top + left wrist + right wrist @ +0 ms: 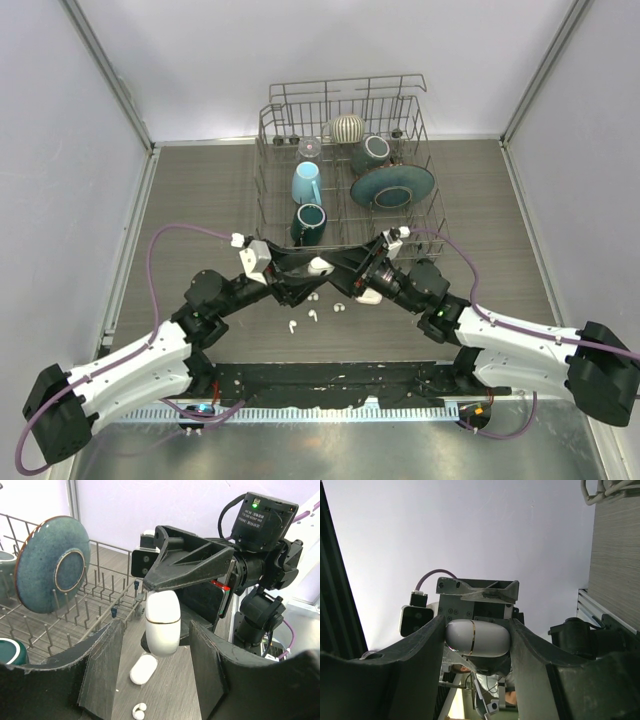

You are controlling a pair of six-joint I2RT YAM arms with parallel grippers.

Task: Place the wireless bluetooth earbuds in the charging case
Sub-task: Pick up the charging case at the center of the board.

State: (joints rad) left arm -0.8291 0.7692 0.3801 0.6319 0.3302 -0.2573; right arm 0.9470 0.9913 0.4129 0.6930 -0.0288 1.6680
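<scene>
Earbuds (312, 314) lie loose on the dark wooden table (200, 200), small white pieces scattered just in front of the spot where the two grippers meet. In the left wrist view one earbud (138, 711) shows at the bottom edge, with a larger white oval piece (143, 670) beside it on the table; what that piece is I cannot tell.

Above them the charging case (162, 622) is off the table, a glossy white capsule with a thin gold seam around its middle, its lid closed. The right gripper (477, 635) has it clamped, both black fingers pressed against its sides. The left gripper (157, 626) faces it from the other side, jaws parted on either side of the case with a clear gap on each side, touching nothing. From above, the case (320, 267) sits between the two wrists at the centre of the table.

Behind them stands a wire dish rack (262, 170) holding a blue-green plate (392, 185) on edge, a light blue mug (306, 183) and a dark teal mug (310, 222).
</scene>
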